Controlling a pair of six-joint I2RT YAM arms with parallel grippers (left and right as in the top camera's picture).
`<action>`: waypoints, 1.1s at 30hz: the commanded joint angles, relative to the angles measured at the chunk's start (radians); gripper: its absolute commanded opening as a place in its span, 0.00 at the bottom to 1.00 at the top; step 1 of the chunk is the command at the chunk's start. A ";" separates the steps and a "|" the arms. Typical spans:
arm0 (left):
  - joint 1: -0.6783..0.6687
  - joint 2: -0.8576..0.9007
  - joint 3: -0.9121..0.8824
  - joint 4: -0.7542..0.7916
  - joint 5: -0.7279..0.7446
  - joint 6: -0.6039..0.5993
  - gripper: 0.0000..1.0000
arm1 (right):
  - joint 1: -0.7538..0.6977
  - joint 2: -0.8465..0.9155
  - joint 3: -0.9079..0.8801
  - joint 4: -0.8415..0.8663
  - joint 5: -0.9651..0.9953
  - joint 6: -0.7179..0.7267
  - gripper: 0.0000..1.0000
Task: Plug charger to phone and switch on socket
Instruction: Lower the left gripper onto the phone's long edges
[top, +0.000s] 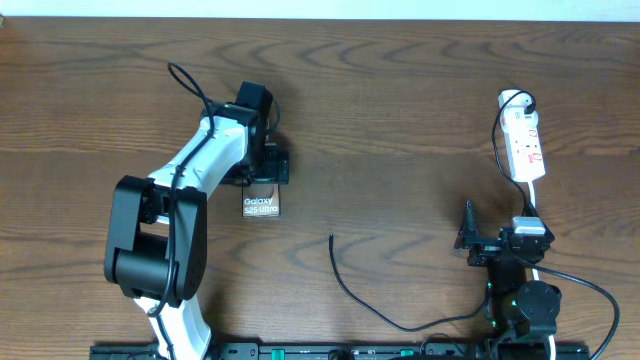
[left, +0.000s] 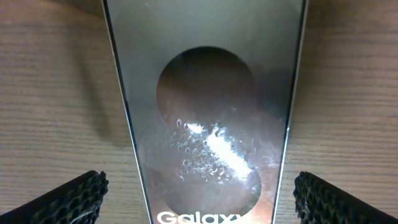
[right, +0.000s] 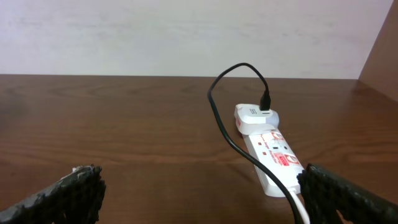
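The phone (top: 261, 206), a dark slab with white "Galaxy" lettering, lies flat on the table left of centre. My left gripper (top: 263, 168) hovers over its far end. In the left wrist view the phone (left: 205, 81) fills the space between the fingers of the left gripper (left: 199, 190), which is open with a gap on each side. The white socket (top: 525, 142) lies at the far right, with a white adapter on its far end. The charger's free plug (top: 332, 238) lies mid-table, held by nothing. My right gripper (top: 468, 240) is open and empty, short of the socket (right: 268, 152).
The charger cable (top: 380, 315) loops along the front edge towards the right arm's base. In the right wrist view the cable (right: 224, 124) arcs up from the adapter (right: 255, 118) and runs past the right finger. A pale wall stands behind the table.
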 joint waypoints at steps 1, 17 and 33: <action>-0.004 0.000 -0.011 0.002 0.002 -0.003 0.98 | 0.000 -0.004 -0.002 -0.002 0.005 0.014 0.99; -0.027 0.000 -0.049 0.068 -0.015 -0.002 0.98 | 0.000 -0.004 -0.002 -0.002 0.005 0.014 0.99; -0.027 0.000 -0.091 0.115 -0.018 -0.002 0.98 | 0.000 -0.004 -0.002 -0.002 0.005 0.014 0.99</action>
